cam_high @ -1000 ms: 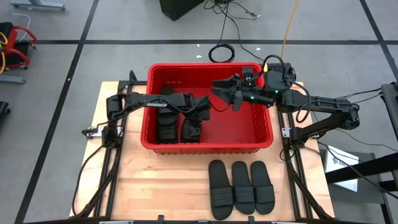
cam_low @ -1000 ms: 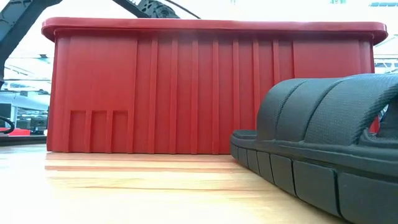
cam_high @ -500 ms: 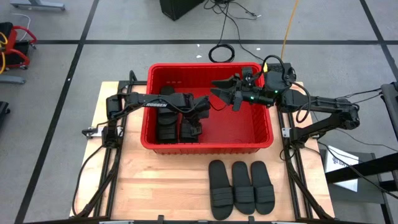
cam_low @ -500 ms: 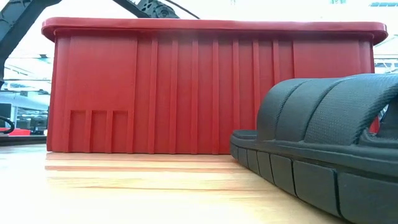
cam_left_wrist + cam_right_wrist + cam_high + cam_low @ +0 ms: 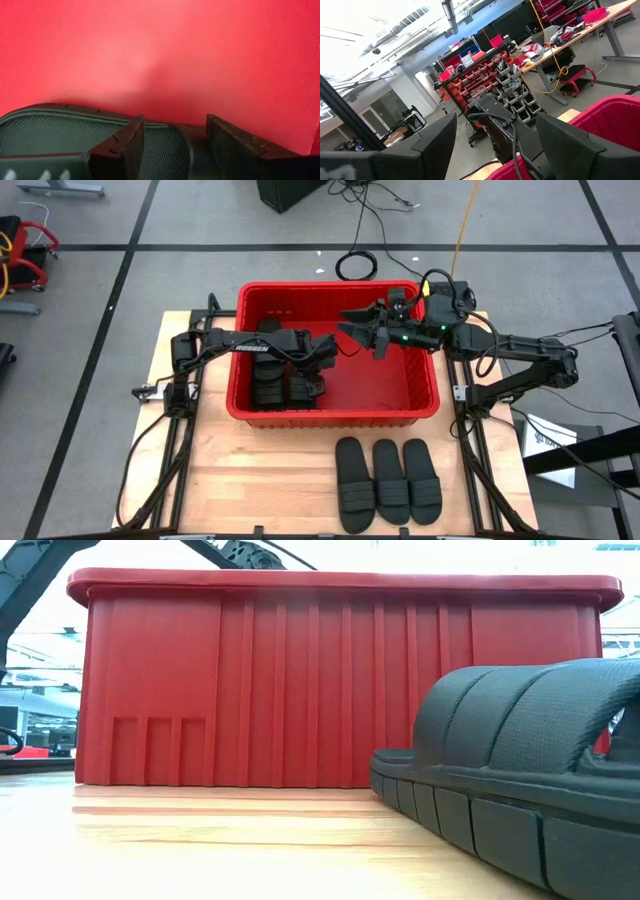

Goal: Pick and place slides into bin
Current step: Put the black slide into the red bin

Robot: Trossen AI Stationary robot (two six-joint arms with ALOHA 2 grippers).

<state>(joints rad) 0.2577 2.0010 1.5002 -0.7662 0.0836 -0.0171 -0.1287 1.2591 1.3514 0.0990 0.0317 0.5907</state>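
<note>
left gripper (image 5: 172,145) fingers spread over slide (image 5: 60,137) in bin (image 5: 420,395) | right gripper (image 5: 358,332) fingers apart, empty

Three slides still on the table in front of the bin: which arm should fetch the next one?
Right, probably. The right gripper hangs open and empty above the bin, while the left gripper is low inside it, over a slide. The three slides lie right of centre.

I see three black slides (image 5: 388,480) lying side by side on the counter just in front of the red bin (image 5: 420,405). More slides (image 5: 285,385) sit inside its left part.
</note>
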